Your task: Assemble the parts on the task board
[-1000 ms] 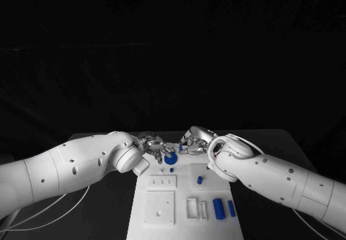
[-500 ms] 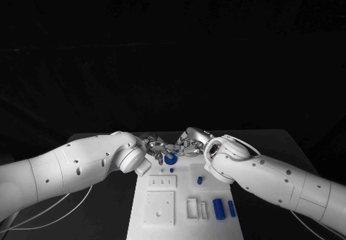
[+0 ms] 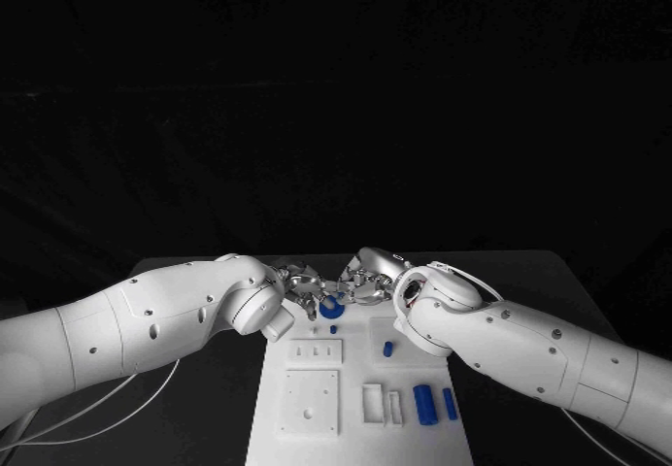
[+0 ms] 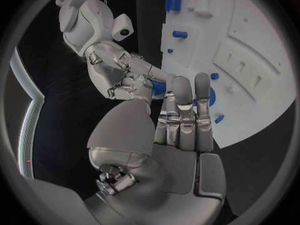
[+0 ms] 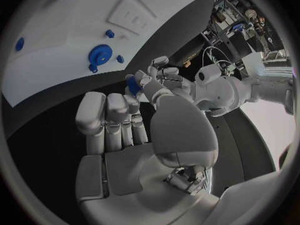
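Observation:
Over the far end of the white task board (image 3: 311, 427) my left hand (image 3: 298, 282) and right hand (image 3: 370, 277) meet fingertip to fingertip. A small blue part (image 5: 132, 85) is pinched between them; in the left wrist view this blue part (image 4: 158, 87) sits against the right hand's (image 4: 122, 77) curled fingers. The right wrist view shows the left hand (image 5: 156, 77) closing on it from the other side. Just below the hands a blue gear (image 3: 332, 311) lies on the board, seen again (image 5: 99, 53) with small blue pieces (image 5: 110, 33) around it.
Nearer me on the board lie a short blue peg (image 3: 388, 348) and two longer blue pegs (image 3: 423, 403) beside a white slotted block (image 3: 373, 404). White raised plates (image 3: 316, 353) occupy the board's left half. Both white forearms flank the board over the black table (image 3: 210, 408).
The two hands have drawn closer together over the board's far end, the right hand shifting slightly left. The gear and pegs on the board have not moved.

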Action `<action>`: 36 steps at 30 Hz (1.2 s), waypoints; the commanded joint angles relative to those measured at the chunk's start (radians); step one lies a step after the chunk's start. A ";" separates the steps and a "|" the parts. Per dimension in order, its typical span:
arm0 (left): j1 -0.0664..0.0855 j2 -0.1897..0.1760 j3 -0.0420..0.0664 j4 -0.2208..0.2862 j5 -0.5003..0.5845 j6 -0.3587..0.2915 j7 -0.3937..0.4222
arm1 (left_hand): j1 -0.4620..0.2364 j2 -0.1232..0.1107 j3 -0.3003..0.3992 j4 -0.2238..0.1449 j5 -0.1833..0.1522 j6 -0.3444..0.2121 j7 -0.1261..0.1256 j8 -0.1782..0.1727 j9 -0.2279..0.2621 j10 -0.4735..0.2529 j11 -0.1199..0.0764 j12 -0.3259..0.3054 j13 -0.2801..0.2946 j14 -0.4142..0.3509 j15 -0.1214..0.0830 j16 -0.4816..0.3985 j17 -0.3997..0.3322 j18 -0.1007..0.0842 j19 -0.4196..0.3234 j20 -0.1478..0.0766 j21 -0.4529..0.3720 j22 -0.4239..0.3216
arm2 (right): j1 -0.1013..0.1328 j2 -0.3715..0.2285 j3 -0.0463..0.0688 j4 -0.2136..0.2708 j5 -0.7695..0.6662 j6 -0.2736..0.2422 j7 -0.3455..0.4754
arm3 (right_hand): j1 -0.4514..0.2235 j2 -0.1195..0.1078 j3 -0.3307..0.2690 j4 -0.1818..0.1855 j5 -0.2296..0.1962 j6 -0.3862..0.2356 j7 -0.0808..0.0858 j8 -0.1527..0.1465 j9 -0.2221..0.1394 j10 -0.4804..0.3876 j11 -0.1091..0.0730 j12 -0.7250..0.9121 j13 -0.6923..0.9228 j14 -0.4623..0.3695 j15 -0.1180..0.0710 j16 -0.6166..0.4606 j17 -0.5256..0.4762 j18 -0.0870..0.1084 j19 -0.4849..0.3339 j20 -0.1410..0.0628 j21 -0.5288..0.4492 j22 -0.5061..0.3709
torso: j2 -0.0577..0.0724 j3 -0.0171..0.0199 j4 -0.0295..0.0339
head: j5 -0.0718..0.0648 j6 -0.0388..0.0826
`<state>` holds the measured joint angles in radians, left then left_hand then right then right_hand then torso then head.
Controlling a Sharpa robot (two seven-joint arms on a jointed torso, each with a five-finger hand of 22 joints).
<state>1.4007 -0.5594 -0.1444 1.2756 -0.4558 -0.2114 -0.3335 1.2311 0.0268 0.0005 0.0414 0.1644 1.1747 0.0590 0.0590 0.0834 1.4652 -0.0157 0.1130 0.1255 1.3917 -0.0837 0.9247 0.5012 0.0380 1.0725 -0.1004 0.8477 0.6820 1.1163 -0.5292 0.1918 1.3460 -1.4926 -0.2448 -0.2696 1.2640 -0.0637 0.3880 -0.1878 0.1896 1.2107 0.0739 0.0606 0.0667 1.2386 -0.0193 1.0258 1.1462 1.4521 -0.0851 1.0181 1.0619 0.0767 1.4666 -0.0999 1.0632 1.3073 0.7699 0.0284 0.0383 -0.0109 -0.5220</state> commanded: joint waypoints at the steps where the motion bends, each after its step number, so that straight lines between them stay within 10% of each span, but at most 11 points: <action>1: 0.002 0.004 0.002 0.007 0.009 0.016 0.008 | 0.015 0.025 0.009 -0.021 0.024 0.020 -0.006 0.008 0.013 0.041 -0.004 -0.007 -0.004 -0.003 -0.002 0.004 0.002 0.007 0.005 -0.004 -0.004 0.003 | -0.001 0.005 -0.002 0.000 -0.013 0.018 -0.001 | 0.002 0.009 0.001 0.000 0.006 0.020 -0.007 0.003 0.005 0.000 -0.005 -0.005 0.001 -0.001 -0.006 -0.005 0.000 -0.011 0.029 -0.009 -0.002 0.138 | 0.000 0.0001 -0.0003 | 0.002 -0.002; 9: 0.002 0.003 0.002 0.008 0.020 0.028 0.010 | 0.024 0.039 0.034 -0.079 0.191 0.046 -0.025 0.011 0.101 0.044 -0.012 0.003 -0.015 -0.003 -0.008 0.019 0.013 0.003 0.003 -0.011 0.002 0.022 | -0.001 0.007 -0.005 -0.003 -0.013 0.019 -0.001 | 0.002 0.009 0.001 0.000 0.006 0.020 -0.007 0.003 0.005 0.000 -0.005 -0.005 0.001 -0.001 -0.006 -0.005 0.000 -0.011 0.029 -0.009 -0.002 0.138 | 0.000 0.0000 -0.0007 | 0.003 -0.003; 19: 0.001 0.005 0.002 0.002 0.027 0.045 0.011 | -0.018 0.026 0.120 -0.135 0.367 0.043 -0.041 0.015 0.391 0.047 -0.025 0.078 -0.006 -0.005 -0.018 0.034 0.024 -0.001 -0.001 -0.020 0.004 0.058 | -0.001 0.006 -0.008 -0.004 -0.013 0.022 0.001 | 0.003 0.010 -0.002 0.001 0.007 0.020 -0.007 0.003 0.006 0.001 -0.005 -0.004 0.002 -0.001 -0.006 -0.005 0.000 -0.011 0.029 -0.009 -0.003 0.138 | 0.001 0.0009 -0.0017 | 0.002 -0.003; 36: 0.001 0.006 0.002 0.000 0.009 0.076 0.005 | -0.062 0.026 0.183 -0.147 0.381 0.079 -0.064 0.008 0.633 0.047 -0.046 0.207 0.052 0.002 -0.037 0.112 0.057 -0.008 0.009 -0.038 0.016 0.118 | -0.001 0.005 -0.010 -0.004 -0.013 0.018 0.004 | 0.002 0.012 -0.004 0.003 0.009 0.021 -0.008 0.003 0.006 0.001 -0.006 -0.004 0.003 -0.001 -0.006 -0.006 0.000 -0.012 0.029 -0.009 -0.003 0.138 | 0.000 0.0024 -0.0001 | 0.000 -0.010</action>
<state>1.4008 -0.5579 -0.1434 1.2690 -0.4416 -0.1728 -0.3374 1.1770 0.0484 0.1805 -0.1082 0.5451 1.1884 0.0561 0.0688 0.1945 1.4652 -0.0556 0.3230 0.1790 1.3920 -0.1165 1.0390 0.5590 0.0381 1.0833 -0.1333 0.8607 0.7998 1.1156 -0.5259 0.1816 1.3401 -1.4976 -0.2373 -0.2729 1.2663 -0.0607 0.3839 -0.1919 0.1938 1.2128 0.0757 0.0575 0.0709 1.2402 -0.0176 1.0258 1.1481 1.4520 -0.0851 1.0182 1.0618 0.0767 1.4666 -0.0999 1.0632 1.3081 0.7704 0.0303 0.0381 -0.0108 -0.5310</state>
